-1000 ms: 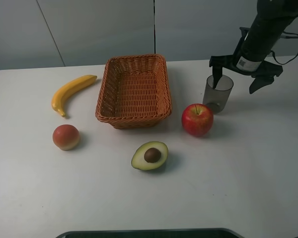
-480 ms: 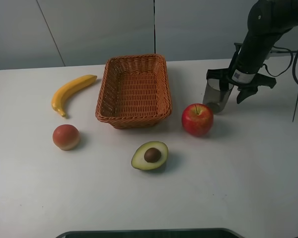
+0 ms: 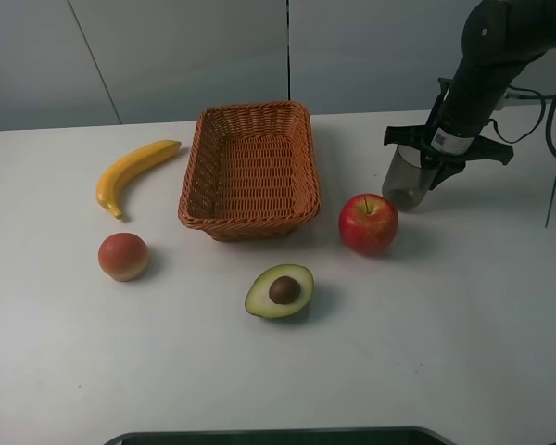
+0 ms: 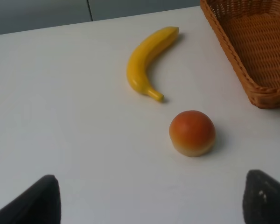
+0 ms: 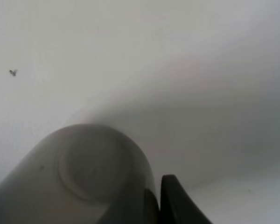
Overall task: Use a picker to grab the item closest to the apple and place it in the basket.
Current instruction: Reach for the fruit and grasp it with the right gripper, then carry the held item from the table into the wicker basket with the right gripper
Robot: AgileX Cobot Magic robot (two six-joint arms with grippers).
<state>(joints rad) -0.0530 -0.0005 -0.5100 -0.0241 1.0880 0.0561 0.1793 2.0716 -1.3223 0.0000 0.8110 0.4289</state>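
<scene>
A red apple [image 3: 368, 223] sits right of the woven basket [image 3: 250, 225]. Just behind it stands a grey translucent cup [image 3: 403, 184], the thing nearest the apple. My right gripper [image 3: 430, 171] comes down on the cup's right rim, fingers drawn together on its wall. In the right wrist view the cup [image 5: 84, 172] fills the lower left, with one dark finger [image 5: 177, 200] pressed against its rim. My left gripper [image 4: 149, 200] is open over bare table, its tips far apart; the exterior high view does not show it.
A banana [image 3: 134, 171] lies left of the basket, with a round peach-coloured fruit [image 3: 123, 256] in front of it. Half an avocado [image 3: 280, 290] lies in front of the basket. A dark edge [image 3: 269, 436] runs along the table's front.
My right gripper dropped from above the cup to its rim and its wide-open fingers closed on the cup wall. Left side unchanged.
</scene>
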